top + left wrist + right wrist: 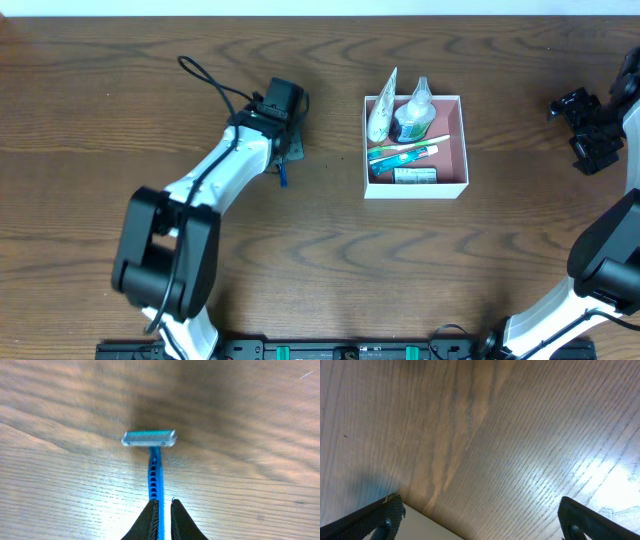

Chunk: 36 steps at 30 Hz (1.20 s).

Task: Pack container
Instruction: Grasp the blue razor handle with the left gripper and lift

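Overhead view first: where do we place the container point(452, 150)?

We see it right of centre on the wooden table point(480, 270), white walls and pink floor, already partly filled. A white tube point(381, 112) leans over the far wall near its left corner. A clear bottle with a clear cap point(412, 118) sits just beside that. A toothbrush point(420, 143) and a green-and-blue tube point(403, 156) lie across the middle, and a small green-and-white packet point(414, 175) rests by the near wall.

And the left gripper point(163, 504)?

We find it well to the left of the container, apart from it. In the left wrist view its two fingers are pressed together on the blue handle of a disposable razor point(154, 467), whose grey head point(149, 438) points away from the camera. We cannot tell whether the razor touches the wood.

What do we make of the right gripper point(480, 502)?

Its fingertips sit at opposite lower corners of the right wrist view, spread wide, with wood grain and a pale, flat-sided object showing between them. From overhead we see it near the table's right edge, well apart from the container.
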Each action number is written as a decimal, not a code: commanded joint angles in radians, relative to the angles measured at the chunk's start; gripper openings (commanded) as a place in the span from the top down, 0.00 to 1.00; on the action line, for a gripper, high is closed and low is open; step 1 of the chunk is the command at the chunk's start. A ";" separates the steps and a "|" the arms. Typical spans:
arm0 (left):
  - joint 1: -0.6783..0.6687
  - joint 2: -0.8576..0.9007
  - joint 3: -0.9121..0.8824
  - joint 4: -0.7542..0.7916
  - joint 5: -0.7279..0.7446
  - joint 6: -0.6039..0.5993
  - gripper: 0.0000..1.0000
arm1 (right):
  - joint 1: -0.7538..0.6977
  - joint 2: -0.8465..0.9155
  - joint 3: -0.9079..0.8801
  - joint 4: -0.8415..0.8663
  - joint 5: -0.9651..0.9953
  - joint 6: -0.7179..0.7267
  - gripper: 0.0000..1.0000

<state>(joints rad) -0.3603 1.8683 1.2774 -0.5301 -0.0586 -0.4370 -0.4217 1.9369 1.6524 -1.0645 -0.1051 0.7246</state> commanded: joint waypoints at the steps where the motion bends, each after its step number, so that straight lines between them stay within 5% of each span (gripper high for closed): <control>1: 0.000 -0.022 0.029 -0.004 -0.010 0.014 0.89 | -0.005 0.000 0.000 -0.001 0.000 0.011 0.01; 28: 0.002 0.080 -0.015 -0.015 -0.039 0.013 0.83 | -0.004 0.000 0.000 -0.001 0.000 0.011 0.01; 32: 0.002 0.081 -0.015 -0.015 -0.038 0.013 0.66 | -0.014 0.000 0.000 -0.001 0.000 0.011 0.01; 36: 0.002 0.081 -0.015 -0.014 -0.038 0.013 0.65 | -0.016 0.000 0.000 -0.001 0.000 0.011 0.01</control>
<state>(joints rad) -0.3603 1.9308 1.2682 -0.5423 -0.0822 -0.4294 -0.4305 1.9369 1.6524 -1.0645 -0.1051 0.7246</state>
